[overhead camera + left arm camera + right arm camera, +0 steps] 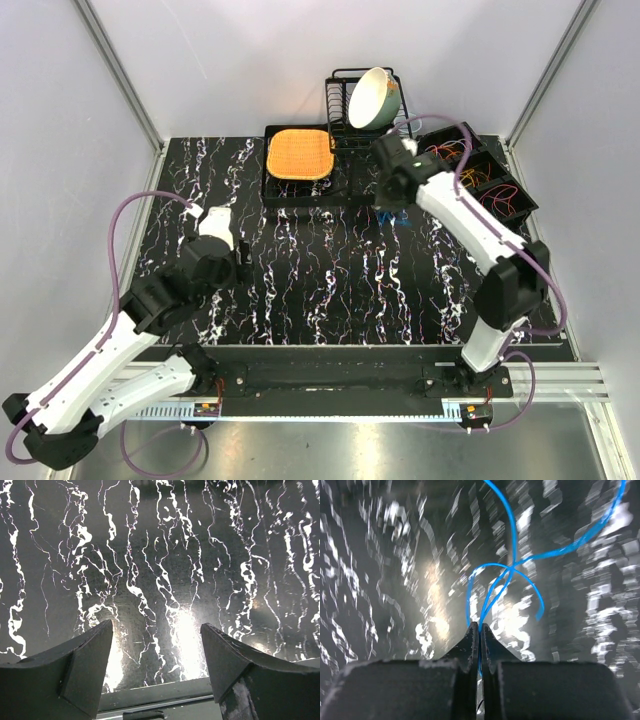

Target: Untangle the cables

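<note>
Jaws of the right gripper pressed together, pinching the blue cable at their tips. The cable loops up and away from the tips over the black, white-veined counter; one end curls free to the right, another strand runs off the top right of the right wrist view. That view is blurred.

Top view: right gripper sits far of centre, just near the dish rack, with a bit of blue cable under it.

Jaws of the left gripper spread wide, nothing between them, only bare counter below. In the top view the left gripper is on the left side, well apart from the right one.

Other cables lie in the black bins at the far right edge: thin loops in red, orange and maroon tones; which colour sits in which bin is hard to tell.

A pale bowl leans tilted in the dish rack. Just left of the rack, an orange mat lies on a black tray.
</note>
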Tool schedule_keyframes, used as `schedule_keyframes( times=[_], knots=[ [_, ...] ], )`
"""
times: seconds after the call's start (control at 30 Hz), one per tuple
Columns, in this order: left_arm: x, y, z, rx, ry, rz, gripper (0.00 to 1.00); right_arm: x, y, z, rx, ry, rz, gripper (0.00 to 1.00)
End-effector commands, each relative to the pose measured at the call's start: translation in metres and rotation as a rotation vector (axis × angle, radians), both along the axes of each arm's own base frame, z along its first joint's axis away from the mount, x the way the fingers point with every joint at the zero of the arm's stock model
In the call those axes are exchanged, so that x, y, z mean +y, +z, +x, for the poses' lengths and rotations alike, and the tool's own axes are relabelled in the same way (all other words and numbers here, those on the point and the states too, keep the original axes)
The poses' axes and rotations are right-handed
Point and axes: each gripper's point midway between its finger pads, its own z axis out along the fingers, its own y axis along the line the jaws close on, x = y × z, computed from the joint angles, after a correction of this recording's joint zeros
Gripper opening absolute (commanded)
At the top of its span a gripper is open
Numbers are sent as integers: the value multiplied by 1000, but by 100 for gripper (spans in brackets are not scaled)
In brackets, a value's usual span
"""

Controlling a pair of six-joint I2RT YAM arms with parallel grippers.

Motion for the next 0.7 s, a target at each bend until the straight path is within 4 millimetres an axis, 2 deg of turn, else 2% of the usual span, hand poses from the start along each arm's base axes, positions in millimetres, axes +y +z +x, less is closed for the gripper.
schedule_keyframes(
  times=[0.0,0.03,0.07,0.13,0.17,0.23,0.3,0.47,0.5,0.67],
  knots=[
    [4,0,1,-18,45,-27,74,-58,60,14,-128,-87,-45,0],
    [4,-1,1,-18,45,-27,74,-68,72,13,-154,-105,-37,0],
    [4,-2,1,-14,42,-25,74,-86,77,17,-168,-145,-44,0],
    [3,-2,2,-16,41,-25,74,-103,89,15,-196,-179,-47,0],
    [3,-3,2,-15,40,-22,74,-117,92,16,-207,-212,-62,0],
    [2,-4,2,-11,35,-20,74,-132,96,14,-220,-244,-70,0],
    [2,-5,2,-9,33,-18,74,-149,97,15,-220,-283,-82,0],
    [1,-5,2,-9,27,-19,74,-179,93,17,-220,-355,-89,0],
    [1,-5,2,-10,27,-20,74,-191,93,19,-226,-389,-85,0],
    [1,-4,2,-14,26,-22,73,-222,90,30,-240,-485,-65,0]
  ],
)
